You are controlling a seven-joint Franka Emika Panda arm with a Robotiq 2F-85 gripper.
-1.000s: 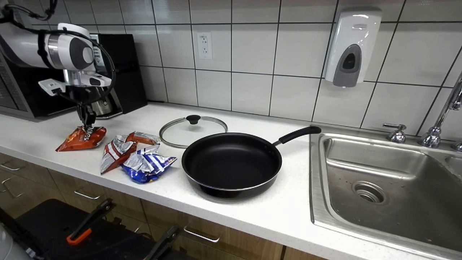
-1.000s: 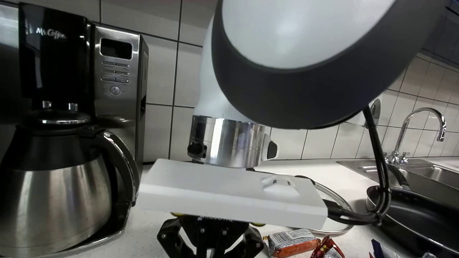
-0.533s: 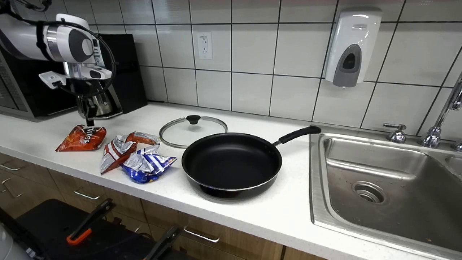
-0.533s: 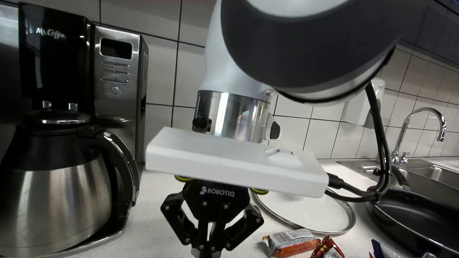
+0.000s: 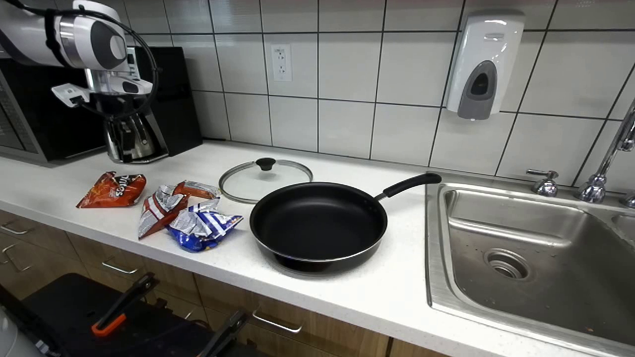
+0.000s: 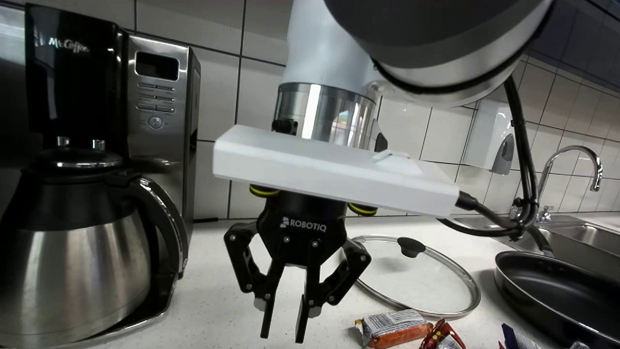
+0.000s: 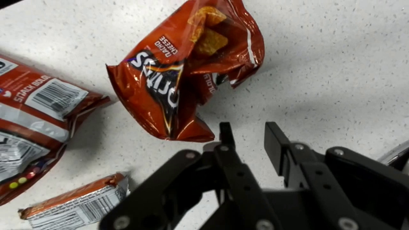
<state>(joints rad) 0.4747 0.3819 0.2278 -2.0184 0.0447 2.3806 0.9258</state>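
My gripper [image 7: 246, 129] is open and holds nothing. It hangs above the white counter, and in an exterior view [image 6: 283, 329] a gap shows between its fingers. In an exterior view its dark fingers [image 5: 128, 152] blend with the steel carafe behind. A red Doritos bag [image 7: 166, 86] lies nearest, beside the left finger in the wrist view; it also lies on the counter in an exterior view [image 5: 113, 191]. To its side are a red and silver bag [image 7: 35, 118], an orange and grey packet [image 7: 80, 204] and a blue snack bag [image 5: 201, 228].
A coffee maker [image 6: 162, 126] with its steel carafe [image 6: 82, 276] stands close beside the gripper. A glass lid [image 5: 248, 183] lies behind a black pan [image 5: 317, 223]. A steel sink [image 5: 435, 248] is at the far end. A tiled wall [image 5: 347, 64] backs the counter.
My gripper has risen straight up from the Doritos bag, and its fingers have spread from close together to open. The bag stays on the counter; the other items have not moved.
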